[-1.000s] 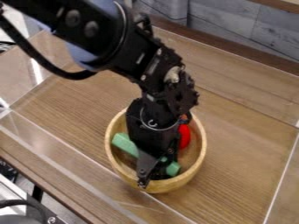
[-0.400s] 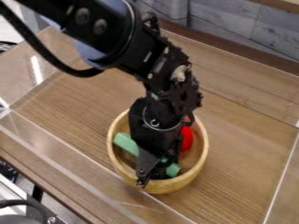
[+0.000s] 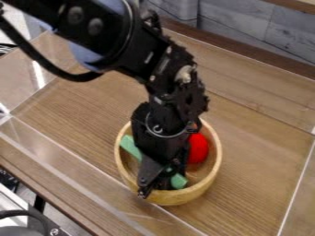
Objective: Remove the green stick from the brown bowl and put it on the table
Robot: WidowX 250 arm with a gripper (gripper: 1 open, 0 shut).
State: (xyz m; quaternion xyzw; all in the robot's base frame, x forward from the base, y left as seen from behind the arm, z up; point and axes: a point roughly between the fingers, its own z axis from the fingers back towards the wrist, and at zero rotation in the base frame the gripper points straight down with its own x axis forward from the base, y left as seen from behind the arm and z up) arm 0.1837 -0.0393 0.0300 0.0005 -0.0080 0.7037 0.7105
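The brown bowl [image 3: 209, 171] sits on the table [image 3: 74, 120] near the front. The green stick [image 3: 180, 181] lies slanted inside it, one end showing at the bowl's left [image 3: 131, 148] and the other at the lower right. A red strawberry toy [image 3: 196, 147] rests in the bowl's right side. My gripper [image 3: 150, 184] points straight down into the bowl, its dark fingers straddling the stick's hidden middle and still open around it. One fingertip [image 3: 146, 191] shows near the bowl's front rim.
Clear acrylic walls [image 3: 50, 157] run along the table's front and left edges, close to the bowl. Bare wood-grain tabletop lies to the left and behind the bowl. A grey plank wall [image 3: 264, 32] stands at the back.
The arm has hardly moved. The wrist has rolled slightly, and the bowl with its contents sits a touch further right and lower in the picture.
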